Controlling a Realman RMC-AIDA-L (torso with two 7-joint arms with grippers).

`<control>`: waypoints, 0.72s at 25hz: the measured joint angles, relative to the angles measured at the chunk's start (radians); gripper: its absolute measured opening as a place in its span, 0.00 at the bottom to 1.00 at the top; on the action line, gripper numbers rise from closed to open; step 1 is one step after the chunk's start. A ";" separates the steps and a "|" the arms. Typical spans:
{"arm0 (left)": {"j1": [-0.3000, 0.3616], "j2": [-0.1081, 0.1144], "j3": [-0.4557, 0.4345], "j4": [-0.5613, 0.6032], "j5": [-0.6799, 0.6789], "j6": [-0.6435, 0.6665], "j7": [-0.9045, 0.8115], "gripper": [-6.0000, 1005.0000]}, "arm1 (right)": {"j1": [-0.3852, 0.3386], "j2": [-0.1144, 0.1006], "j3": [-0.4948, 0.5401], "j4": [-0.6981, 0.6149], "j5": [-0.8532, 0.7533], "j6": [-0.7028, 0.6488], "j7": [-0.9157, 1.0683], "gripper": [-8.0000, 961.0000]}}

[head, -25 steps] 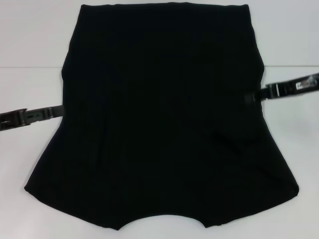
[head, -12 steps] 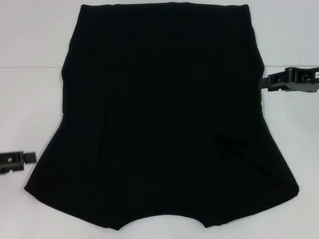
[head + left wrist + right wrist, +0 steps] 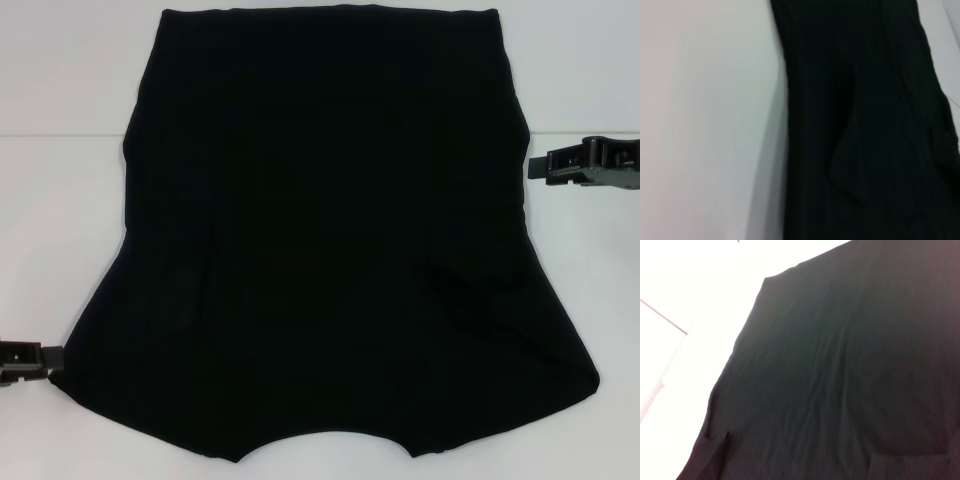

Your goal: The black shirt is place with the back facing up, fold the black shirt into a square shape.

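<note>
The black shirt is spread flat on the table. The left gripper touches its near-left corner, the right gripper sits beside its right edge; jaw openings cannot be told. Uneven grasps risk a skewed fold.

Bright, even light is cast from above; the table is nearly washed out. The shirt is rendered almost featureless, and both wrist views are softly blurred.

Your left gripper has slid from the middle of the left edge of the black shirt toward you, down to its near left corner. Your right gripper has backed off the right edge and moved slightly farther away from you.
</note>
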 joint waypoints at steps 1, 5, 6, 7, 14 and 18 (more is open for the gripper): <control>0.000 -0.001 0.000 -0.003 0.000 -0.013 -0.004 0.43 | -0.003 0.000 0.000 0.004 0.000 0.000 0.000 0.39; 0.002 -0.004 0.000 -0.031 0.001 -0.069 -0.018 0.35 | -0.008 0.000 0.003 0.005 0.000 0.000 0.000 0.40; 0.002 -0.004 0.000 -0.038 0.001 -0.077 -0.019 0.35 | -0.009 0.000 0.007 0.005 0.000 0.000 0.000 0.40; 0.002 -0.004 0.000 -0.044 0.001 -0.086 -0.019 0.35 | -0.009 0.000 0.010 0.005 0.000 0.000 0.000 0.40; -0.002 -0.006 0.007 -0.061 0.015 -0.106 -0.022 0.35 | -0.010 0.000 0.022 0.005 0.000 -0.005 0.000 0.40; -0.002 -0.010 0.018 -0.061 0.015 -0.109 -0.023 0.38 | -0.011 -0.001 0.022 0.005 0.000 -0.006 0.000 0.41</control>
